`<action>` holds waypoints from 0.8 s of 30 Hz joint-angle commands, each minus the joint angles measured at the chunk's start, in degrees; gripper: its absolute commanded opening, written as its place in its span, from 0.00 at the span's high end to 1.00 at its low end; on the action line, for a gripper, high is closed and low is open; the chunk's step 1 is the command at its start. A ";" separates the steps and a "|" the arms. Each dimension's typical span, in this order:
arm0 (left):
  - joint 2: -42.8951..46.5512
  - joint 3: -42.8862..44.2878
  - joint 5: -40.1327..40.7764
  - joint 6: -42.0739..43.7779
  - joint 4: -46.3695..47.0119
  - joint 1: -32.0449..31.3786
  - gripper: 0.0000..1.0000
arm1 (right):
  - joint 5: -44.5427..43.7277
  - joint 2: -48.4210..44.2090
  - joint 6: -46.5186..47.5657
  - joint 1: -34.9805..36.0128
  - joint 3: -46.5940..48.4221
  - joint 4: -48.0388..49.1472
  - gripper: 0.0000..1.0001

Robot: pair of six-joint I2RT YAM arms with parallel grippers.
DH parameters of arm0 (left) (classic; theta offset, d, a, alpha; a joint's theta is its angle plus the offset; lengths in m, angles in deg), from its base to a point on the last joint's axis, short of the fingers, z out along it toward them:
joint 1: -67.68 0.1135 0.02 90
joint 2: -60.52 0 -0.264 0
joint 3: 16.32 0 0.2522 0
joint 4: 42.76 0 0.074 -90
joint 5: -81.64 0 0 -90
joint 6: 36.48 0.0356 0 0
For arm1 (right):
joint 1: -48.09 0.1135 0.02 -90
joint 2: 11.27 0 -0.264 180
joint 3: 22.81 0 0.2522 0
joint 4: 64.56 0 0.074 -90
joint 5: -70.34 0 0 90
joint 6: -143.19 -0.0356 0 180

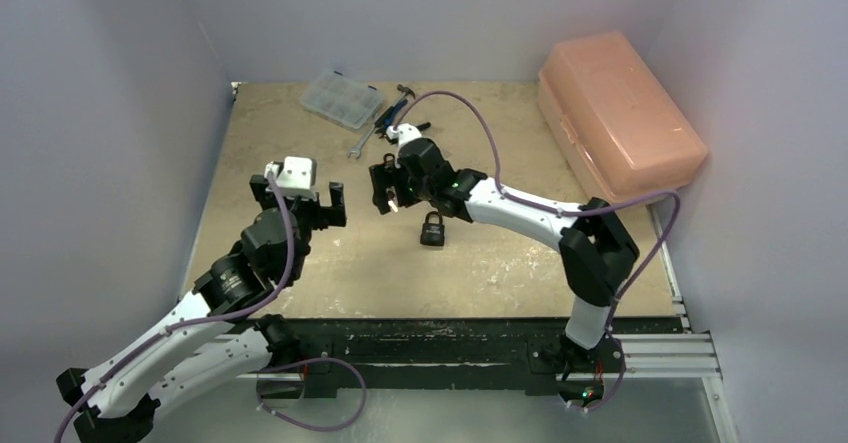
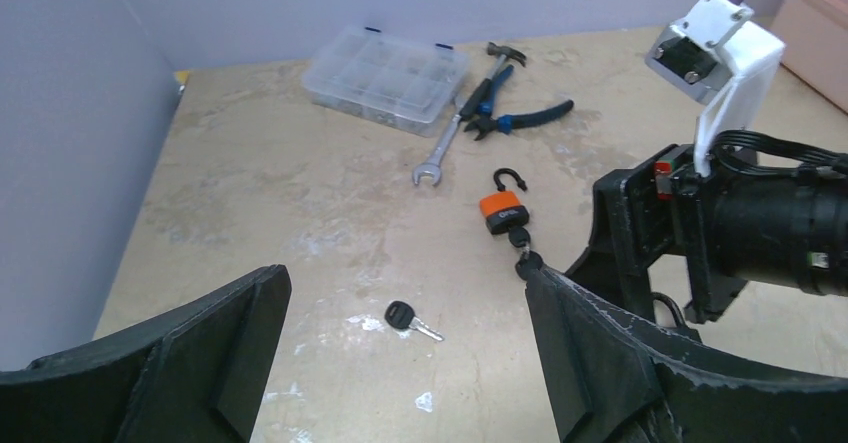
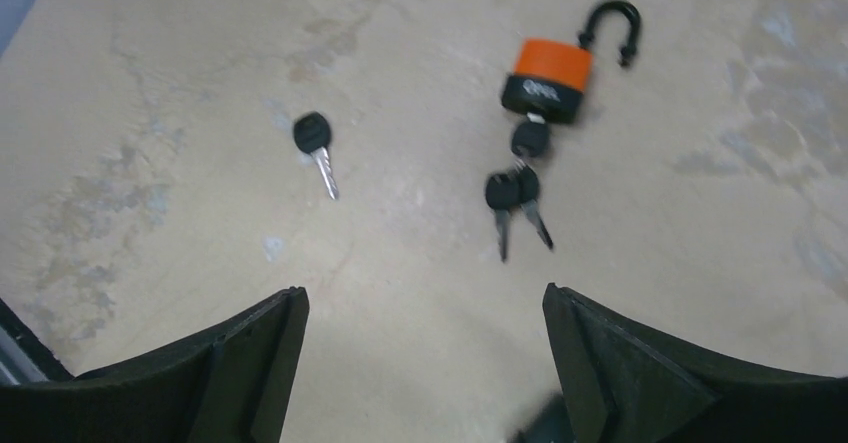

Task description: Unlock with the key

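**Right hand** [image 3: 422,301], wrist view: fingers spread wide, nothing held, poised above the surface [image 3: 150,113].

**Governing relation.** The padlock [image 3: 548,81] lies flat, ahead of this hand and a little to its right.
- Its long axis runs away from the hand. The inserted key [image 3: 530,140] is nearest, then the orange-and-black body, then the shackle [image 3: 610,25] farthest, leaning slightly right.
- The shackle shows a free end clear of the body, so I judge the lock already sprung or very nearly so.
- Two spare keys [image 3: 515,201] trail from the inserted key toward the hand.
- A loose key [image 3: 318,148] lies left of the padlock and apart from it.

**Left hand** [image 2: 405,281]: likewise wide and empty, on the near left side of the padlock. From the overhead view I take the right hand to be the nearer of the two, so any turn of the key would fall to it. I would approach from the key end, along the axis.

**Surface.** A tan board, scuffed, with pale smears around the padlock.

**Room.**
- Beyond the padlock lie a wrench [image 2: 438,151], pliers [image 2: 520,118], a hammer [image 2: 490,78] and a clear compartment box [image 2: 385,75].
- A pink case [image 1: 620,113] sits beyond and right of the padlock.
- Pale walls [image 1: 100,113] close in three sides.
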 commanded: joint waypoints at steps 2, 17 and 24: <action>2.60 1.07 7.14 -1.17 1.07 0.46 0.04 | 7.42 6.83 6.37 0.99 10.26 5.59 0.05; 4.84 0.62 6.77 -0.91 2.19 2.37 0.04 | 6.69 31.13 14.64 6.93 37.98 -4.68 0.15; 4.58 0.56 5.89 -0.89 2.35 3.14 0.05 | 7.29 37.81 15.32 7.10 44.94 -6.92 0.23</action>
